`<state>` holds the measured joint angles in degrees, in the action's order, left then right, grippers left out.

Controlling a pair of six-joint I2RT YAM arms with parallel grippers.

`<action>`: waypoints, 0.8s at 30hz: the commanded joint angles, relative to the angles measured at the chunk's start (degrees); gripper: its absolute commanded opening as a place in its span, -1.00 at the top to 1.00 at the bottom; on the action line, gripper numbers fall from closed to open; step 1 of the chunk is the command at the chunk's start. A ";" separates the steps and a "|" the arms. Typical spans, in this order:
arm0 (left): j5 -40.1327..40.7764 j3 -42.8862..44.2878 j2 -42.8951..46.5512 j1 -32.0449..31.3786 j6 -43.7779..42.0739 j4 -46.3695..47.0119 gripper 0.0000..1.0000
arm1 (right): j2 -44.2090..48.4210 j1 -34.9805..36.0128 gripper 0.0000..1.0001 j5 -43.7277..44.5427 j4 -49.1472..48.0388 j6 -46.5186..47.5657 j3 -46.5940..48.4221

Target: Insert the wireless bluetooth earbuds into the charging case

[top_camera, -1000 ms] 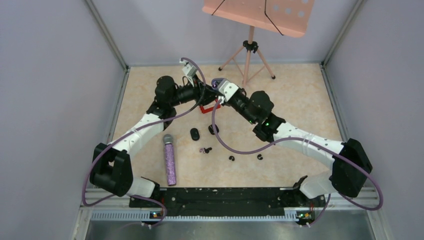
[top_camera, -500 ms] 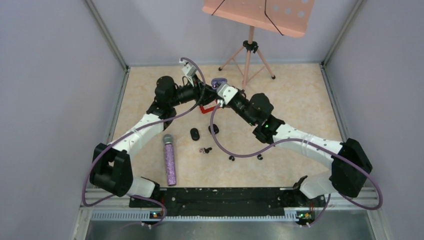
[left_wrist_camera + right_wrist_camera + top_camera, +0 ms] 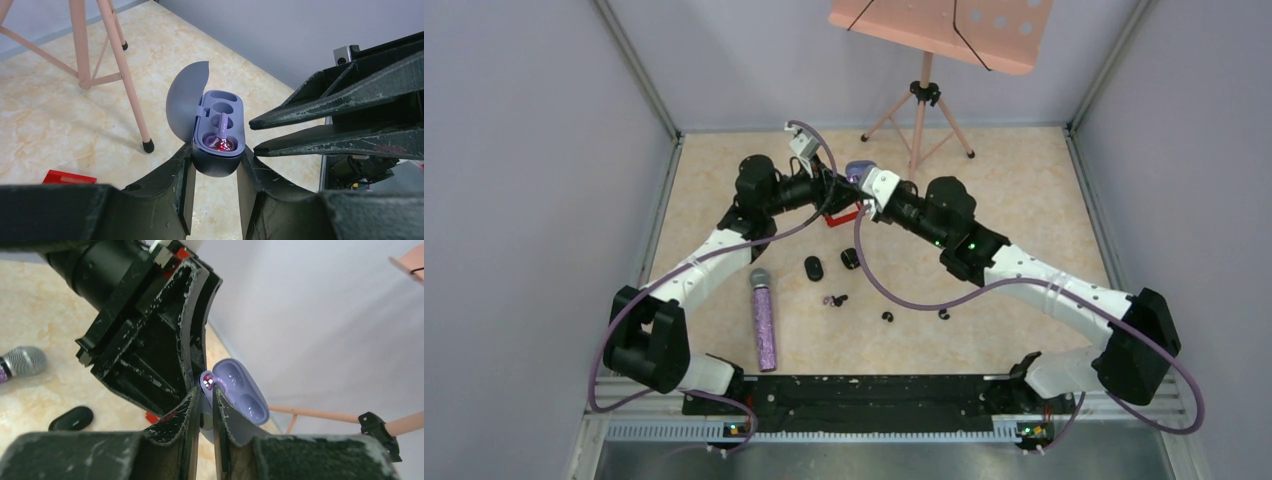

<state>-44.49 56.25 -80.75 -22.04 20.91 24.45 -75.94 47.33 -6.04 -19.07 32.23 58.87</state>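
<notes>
My left gripper (image 3: pixel 216 159) is shut on the base of a purple charging case (image 3: pixel 218 107), held off the table with its lid swung open. One pinkish-purple earbud (image 3: pixel 221 138) sits in the near slot with a red light glowing on it; the far slot is empty. My right gripper (image 3: pixel 205 392) hovers at the case's rim (image 3: pixel 245 395), fingers a narrow gap apart and holding nothing. From above, both grippers meet at the case (image 3: pixel 860 166). Loose black earbuds (image 3: pixel 887 317) and a small pinkish earbud (image 3: pixel 829 300) lie on the table.
Two black oval cases (image 3: pixel 813 268) lie below the grippers, and a red item (image 3: pixel 844 215) lies under them. A glittery purple microphone (image 3: pixel 764 320) rests at the near left. A pink music stand's tripod (image 3: pixel 921 110) stands behind. Grey walls close in both sides.
My right gripper's fingers have parted slightly, and the right arm has shifted a little. The left gripper has kept hold of the case.
</notes>
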 commanded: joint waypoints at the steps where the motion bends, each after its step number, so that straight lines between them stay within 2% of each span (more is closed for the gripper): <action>1: -0.16 -0.85 1.46 0.19 -2.41 3.68 1.00 | 2.52 -2.00 0.64 -3.04 7.61 -3.07 4.20; 4: -0.92 -1.40 1.68 0.38 -3.62 3.52 1.00 | 2.60 -4.35 0.43 -5.29 11.23 -7.33 7.30; 6: -0.55 -1.64 2.09 0.94 -4.09 2.64 1.00 | 2.18 -7.44 0.26 -11.88 18.21 -10.75 11.57; 9: 0.79 -2.20 2.99 2.85 -3.76 0.98 1.00 | 2.17 -11.55 0.16 -20.24 27.48 -14.52 14.68; 13: 5.76 -3.83 5.16 6.05 -2.52 -1.56 1.00 | 1.88 -13.03 0.24 -23.77 28.50 -18.53 9.30; 16: 9.24 -4.94 6.94 8.61 -0.91 -4.66 1.00 | -2.39 -13.05 0.31 -26.43 29.08 -18.35 8.26; 20: 14.96 -4.84 9.87 11.34 -1.17 -12.03 1.00 | -12.90 -12.93 0.41 -33.65 35.12 -12.21 13.81; 24: 18.04 -5.68 12.23 14.55 -1.12 -15.04 1.00 | -24.26 -10.43 0.52 -38.98 39.18 -12.08 20.75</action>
<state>-31.53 51.44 -72.07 -9.91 19.18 12.86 -92.38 34.63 -36.93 14.20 18.46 72.71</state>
